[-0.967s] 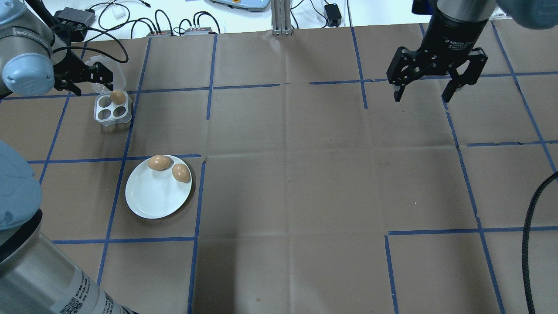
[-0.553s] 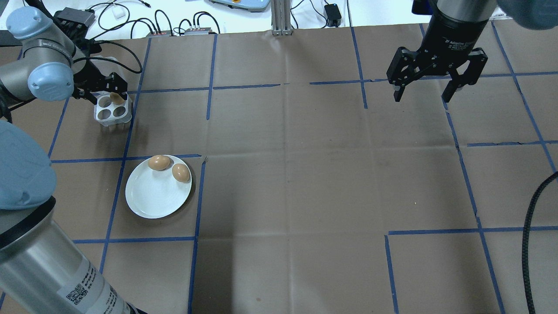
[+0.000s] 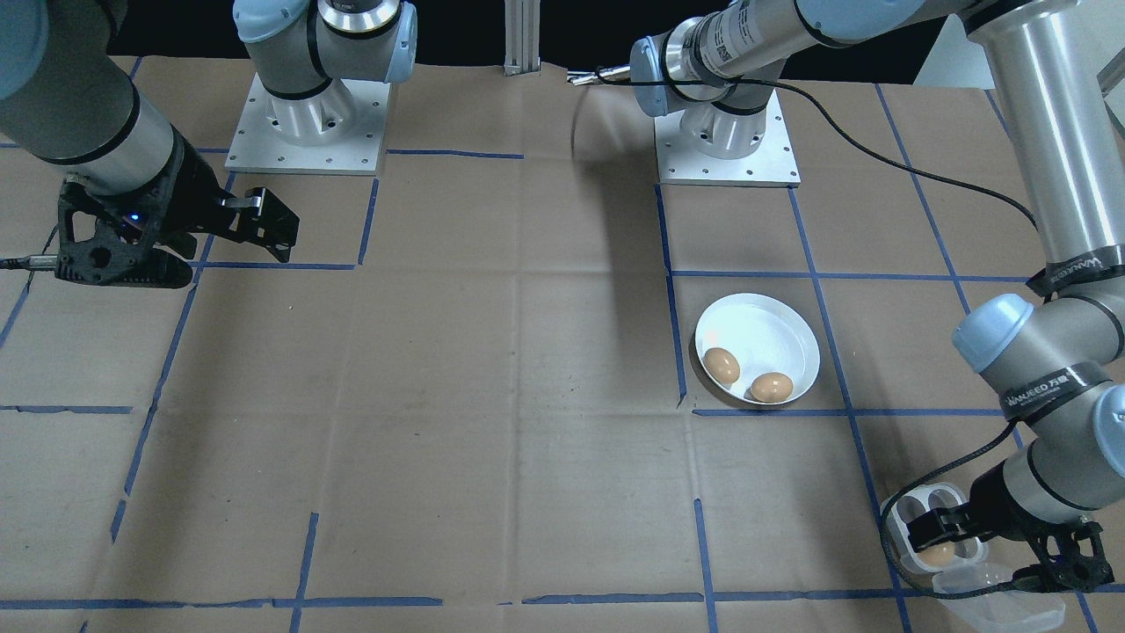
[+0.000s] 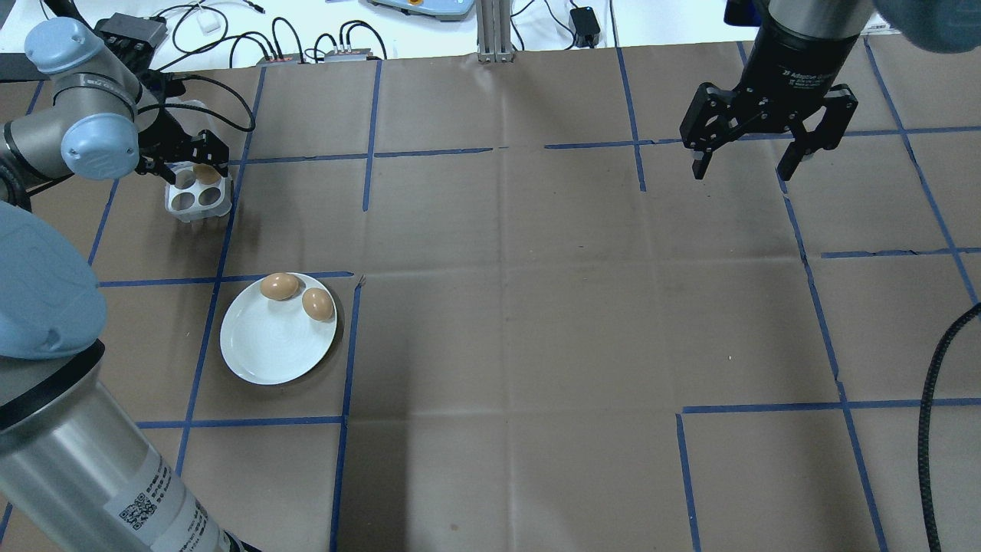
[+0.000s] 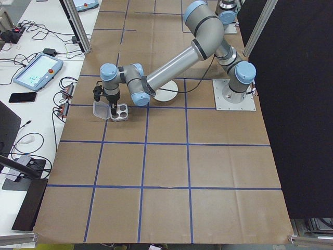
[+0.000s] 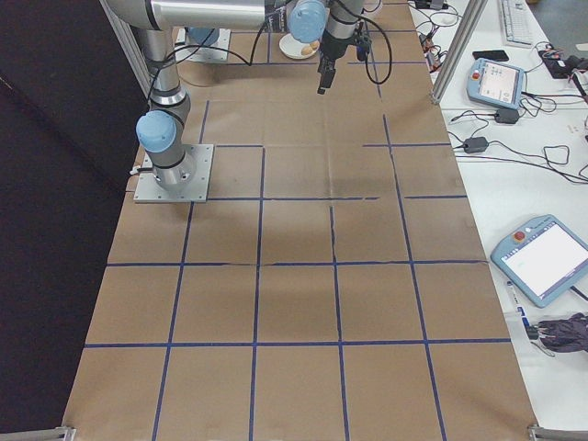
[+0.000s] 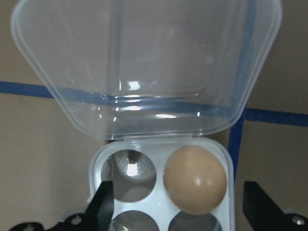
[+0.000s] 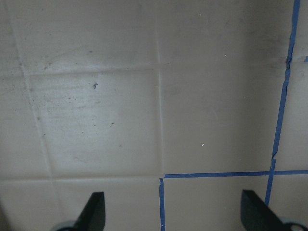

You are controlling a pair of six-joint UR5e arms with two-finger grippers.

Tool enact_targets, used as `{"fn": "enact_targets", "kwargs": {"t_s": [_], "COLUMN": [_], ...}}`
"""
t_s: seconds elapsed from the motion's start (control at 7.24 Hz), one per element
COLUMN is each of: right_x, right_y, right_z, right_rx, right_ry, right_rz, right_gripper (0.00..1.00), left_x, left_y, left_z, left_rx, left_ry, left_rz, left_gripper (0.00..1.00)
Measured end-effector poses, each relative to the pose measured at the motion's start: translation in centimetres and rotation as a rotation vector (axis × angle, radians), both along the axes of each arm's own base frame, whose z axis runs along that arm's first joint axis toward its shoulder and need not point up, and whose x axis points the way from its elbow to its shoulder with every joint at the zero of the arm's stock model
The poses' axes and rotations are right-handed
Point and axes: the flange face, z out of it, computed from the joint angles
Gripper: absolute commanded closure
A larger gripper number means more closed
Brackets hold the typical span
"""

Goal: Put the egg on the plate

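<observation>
A brown egg [image 7: 195, 179] sits in one cup of a small clear egg tray [image 4: 196, 201] at the table's far left; the tray's other cups hold nothing and its lid [image 7: 144, 62] is swung back. My left gripper [image 4: 201, 162] hangs open just above this egg, one finger on each side and neither touching it. The white plate [image 4: 264, 349] lies nearer the robot with two brown eggs [image 4: 279, 286] [image 4: 317, 303] at its far rim. My right gripper [image 4: 742, 172] hovers open over bare cardboard at the far right, holding nothing.
Blue tape lines grid the brown cardboard table. Cables and small boxes [image 4: 306, 42] and an aluminium post [image 4: 494, 31] line the far edge. A black cable [image 4: 931, 399] hangs at the right. The left arm's forearm fills the near-left corner.
My left arm has swung right and brought its open gripper from beside the tray's lid to over the egg in the tray. The right arm, plate and eggs have not moved.
</observation>
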Motion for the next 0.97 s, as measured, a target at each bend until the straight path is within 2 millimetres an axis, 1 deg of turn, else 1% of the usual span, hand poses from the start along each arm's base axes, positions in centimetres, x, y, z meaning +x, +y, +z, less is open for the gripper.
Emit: {"fn": "enact_targets", "kwargs": {"t_s": [0.28, 0.55, 0.69, 0.97], "right_x": [0.0, 0.0, 0.0, 0.0], "right_y": [0.0, 0.0, 0.0, 0.0], "right_z": [0.0, 0.0, 0.0, 0.0], "right_rx": [0.000, 0.000, 0.000, 0.000], "right_ry": [0.000, 0.000, 0.000, 0.000], "right_rz": [0.000, 0.000, 0.000, 0.000], "right_gripper": [0.00, 0.00, 0.00, 0.00], "left_x": [-0.1, -0.3, -0.4, -0.5], "left_y": [-0.2, -0.2, -0.2, -0.1], "left_z": [-0.3, -0.1, 0.0, 1.2], "left_rx": [-0.002, -0.004, -0.005, -0.014], "left_ry": [0.003, 0.005, 0.004, -0.004], "left_rz": [0.000, -0.002, -0.002, -0.004], "left_gripper": [0.50, 0.82, 0.89, 0.90]}}
